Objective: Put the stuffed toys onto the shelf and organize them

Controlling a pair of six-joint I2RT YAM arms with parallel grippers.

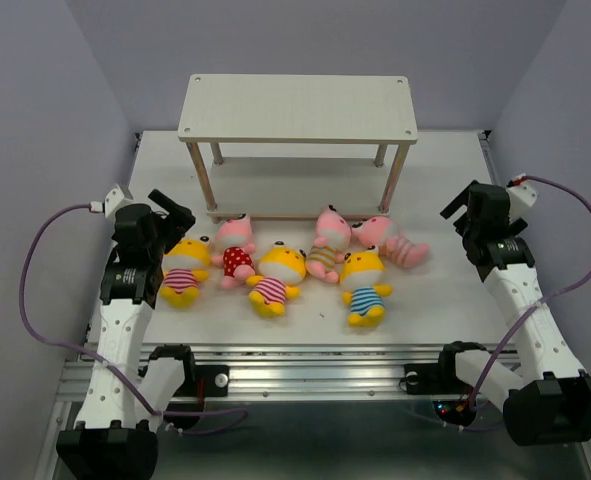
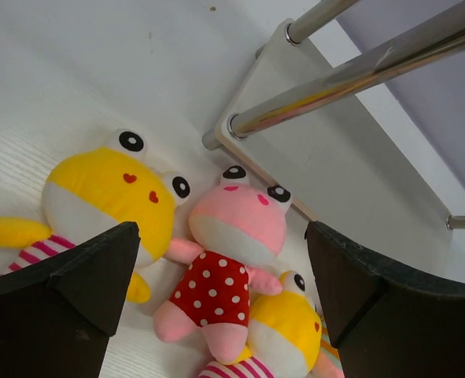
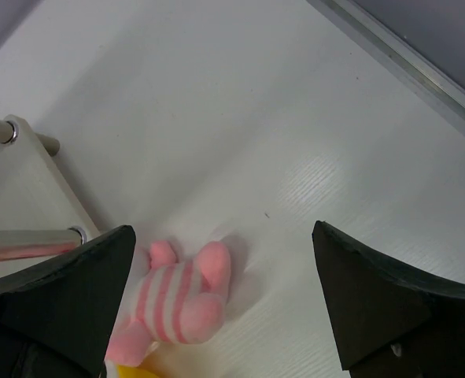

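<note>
Six stuffed toys lie on the table in front of the shelf (image 1: pixel 297 108), none on its boards. From the left: a yellow one (image 1: pixel 185 268), a pink one in red polka dots (image 1: pixel 236 248), a yellow one in pink stripes (image 1: pixel 276 277), a pink striped one (image 1: pixel 326 245), a yellow one in blue stripes (image 1: pixel 364 283), and a pink one lying on its side (image 1: pixel 393 240). My left gripper (image 1: pixel 173 215) is open and empty above the left toys; its view shows the polka-dot toy (image 2: pixel 228 244) between the fingers. My right gripper (image 1: pixel 462 205) is open and empty, right of the pink striped toy (image 3: pixel 177 295).
The shelf's metal legs (image 2: pixel 350 79) and lower board (image 2: pixel 334 165) stand just behind the toys. Purple walls close in the table on the left, right and back. A metal rail (image 1: pixel 315 365) runs along the near edge.
</note>
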